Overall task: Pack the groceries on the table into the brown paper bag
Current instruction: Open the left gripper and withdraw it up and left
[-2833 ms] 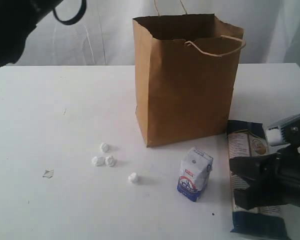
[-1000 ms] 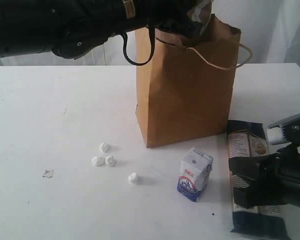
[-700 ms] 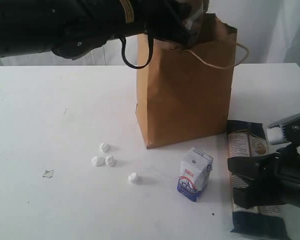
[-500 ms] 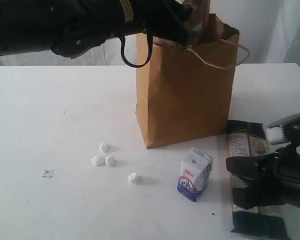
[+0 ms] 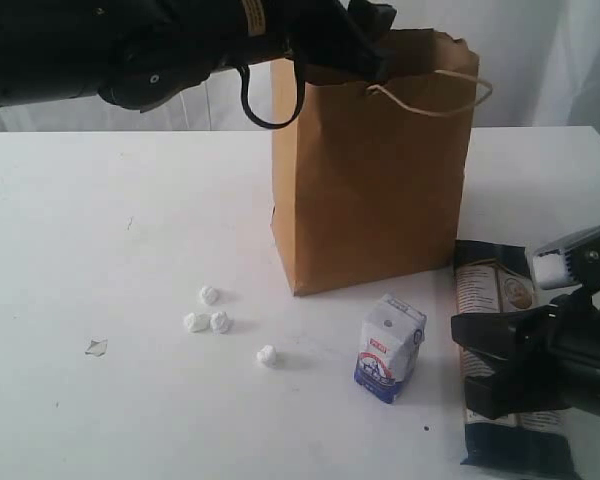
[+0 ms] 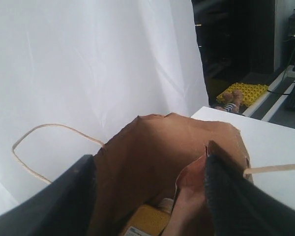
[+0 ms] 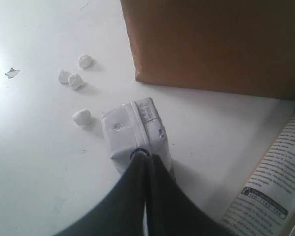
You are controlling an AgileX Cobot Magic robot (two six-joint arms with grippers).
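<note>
The brown paper bag (image 5: 375, 170) stands upright at the back middle of the table (image 5: 130, 250). My left gripper (image 5: 368, 42) is at the bag's mouth and stands open (image 6: 148, 160) with nothing between its fingers. Deep in the bag lies a yellow item (image 6: 146, 221), seemingly the yellow bottle. The small white-blue carton (image 5: 389, 347) stands in front of the bag. My right gripper (image 7: 145, 158) hovers just beside the carton (image 7: 135, 130), shut and empty. The long dark noodle packet (image 5: 492, 290) lies under the right arm. Jar, can and pouch are not visible.
Several small white crumpled bits (image 5: 208, 315) and a tiny scrap (image 5: 96, 347) lie left of the carton. A pale cord handle (image 5: 435, 100) hangs over the bag's front edge. A white curtain (image 6: 88, 59) stands behind the table.
My left arm came in from the upper left with a clear item and dipped into the bag's mouth; the item no longer shows. The bag rocked and stands straighter. The right arm barely moved.
</note>
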